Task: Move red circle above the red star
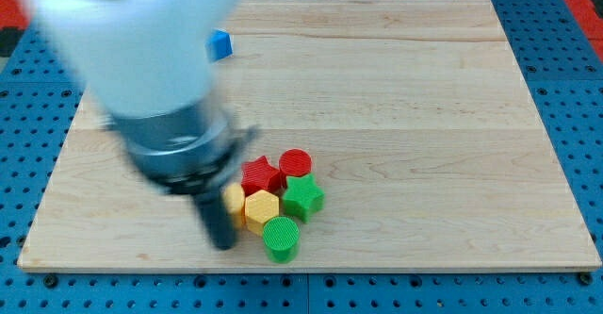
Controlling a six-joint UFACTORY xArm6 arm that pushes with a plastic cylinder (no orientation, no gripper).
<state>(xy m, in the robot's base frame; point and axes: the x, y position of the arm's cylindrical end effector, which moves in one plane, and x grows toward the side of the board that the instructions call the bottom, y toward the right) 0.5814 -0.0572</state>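
Observation:
The red circle (295,162) sits on the wooden board, touching the upper right of the red star (260,175). Both belong to a tight cluster near the view's bottom centre. My tip (224,244) is at the lower left of the cluster, just left of the yellow hexagon (262,206) and below a partly hidden yellow block (234,199). The tip is well left and below the red circle, with the red star between them. The arm's blurred body covers the upper left of the view.
A green star (303,196) lies right of the yellow hexagon, below the red circle. A green circle (281,237) lies at the cluster's bottom. A blue block (220,44) sits near the board's top left. The board's bottom edge (311,265) is close below.

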